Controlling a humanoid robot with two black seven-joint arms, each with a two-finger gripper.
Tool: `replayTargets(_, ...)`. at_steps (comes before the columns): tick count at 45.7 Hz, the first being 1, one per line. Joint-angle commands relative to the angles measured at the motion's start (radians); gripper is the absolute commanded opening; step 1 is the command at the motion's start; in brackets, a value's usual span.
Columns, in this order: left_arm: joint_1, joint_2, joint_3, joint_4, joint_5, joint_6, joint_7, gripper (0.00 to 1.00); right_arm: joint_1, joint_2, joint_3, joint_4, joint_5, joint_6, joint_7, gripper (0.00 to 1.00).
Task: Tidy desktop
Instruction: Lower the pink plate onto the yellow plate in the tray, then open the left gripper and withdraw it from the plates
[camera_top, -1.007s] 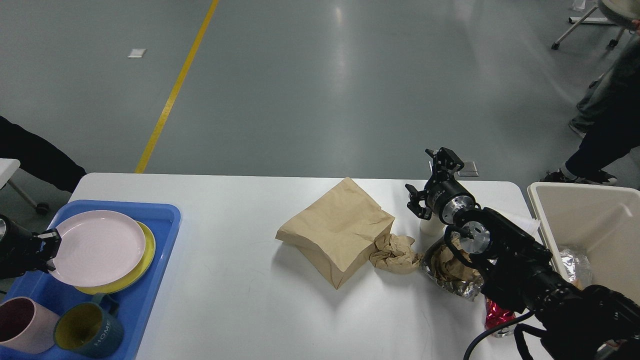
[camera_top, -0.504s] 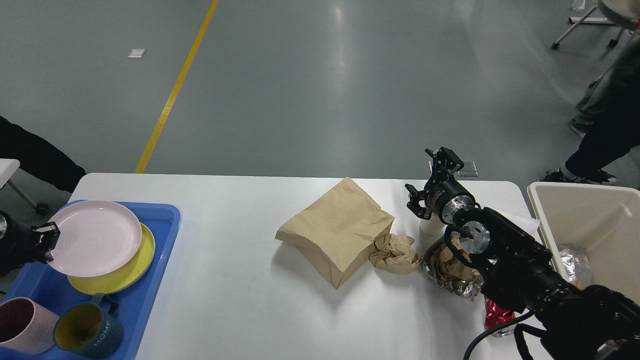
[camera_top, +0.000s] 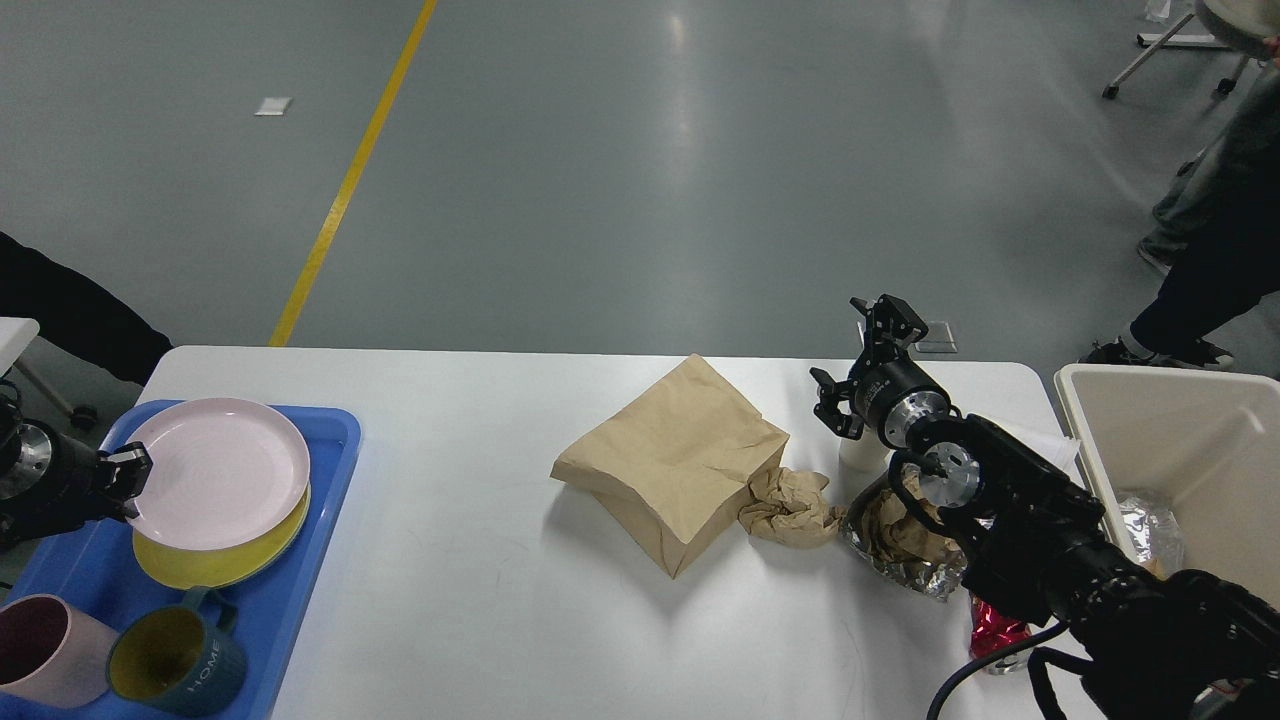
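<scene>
The white desktop (camera_top: 480, 600) fills the lower view. My left gripper (camera_top: 132, 478) is shut on the left rim of a pink plate (camera_top: 218, 472) and holds it over a yellow plate (camera_top: 215, 560) in the blue tray (camera_top: 290, 600). My right gripper (camera_top: 858, 362) is open and empty, above the desktop's far right part. Below it lie a brown paper bag (camera_top: 672, 460), a crumpled brown paper wad (camera_top: 790, 506), a foil wrapper with paper (camera_top: 900, 545) and a red wrapper (camera_top: 990, 632). A white cup (camera_top: 862, 455) stands partly hidden behind the gripper's wrist.
A pink mug (camera_top: 45, 650) and a dark blue mug (camera_top: 175, 660) stand at the tray's front. A beige bin (camera_top: 1180, 450) holding foil scraps stands off the desktop's right end. A person's legs (camera_top: 1210, 260) are at the far right.
My left gripper has carried the pink plate up and to the right, so it now sits more squarely over the yellow plate. The right arm has not moved.
</scene>
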Motion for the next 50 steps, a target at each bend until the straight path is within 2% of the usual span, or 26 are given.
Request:
replayTargets(1,0.012,-0.002,-0.001,0.0,0.0,-0.002,0.0,0.0,0.0,0.0,0.0,0.001,0.0,0.0,0.0,1.0)
replayTargets(7,0.026,0.0,-0.001,0.0,0.0,-0.001,-0.001,0.01,0.0,0.0,0.0,0.001,0.0,0.0,0.0,1.0)
replayTargets(9,0.027,0.0,0.001,0.0,0.0,0.004,0.0,0.1,0.0,0.0,0.0,0.001,0.0,0.0,0.0,1.0)
replayTargets(12,0.032,0.006,0.002,0.0,0.0,0.009,-0.005,0.31,0.0,0.0,0.0,0.001,0.0,0.0,0.0,1.0)
replayTargets(15,0.036,0.01,0.001,0.0,-0.002,0.019,-0.005,0.44,0.0,0.0,0.0,0.001,0.0,0.0,0.0,1.0)
replayTargets(16,0.036,0.012,0.001,0.0,-0.002,0.033,-0.003,0.52,0.0,0.0,0.0,-0.001,0.0,0.0,0.0,1.0)
replayTargets(23,0.036,0.012,0.001,-0.002,-0.002,0.055,-0.003,0.7,0.0,0.0,0.0,0.001,0.0,0.0,0.0,1.0)
replayTargets(33,0.024,0.006,-0.005,-0.009,-0.002,0.045,-0.003,0.82,-0.001,0.0,0.0,0.001,0.0,0.0,0.0,1.0)
replayTargets(38,0.006,0.029,-0.018,-0.057,0.0,0.03,0.002,0.9,0.0,0.0,0.0,0.001,0.0,0.0,0.0,1.0)
replayTargets(45,-0.115,0.168,-0.001,-0.147,0.002,-0.069,0.002,0.93,0.0,0.0,0.0,0.001,0.0,0.0,0.0,1.0)
replayTargets(50,-0.22,0.26,0.014,-0.155,0.002,-0.151,0.002,0.94,-0.001,0.0,0.0,0.001,0.0,0.0,0.0,1.0)
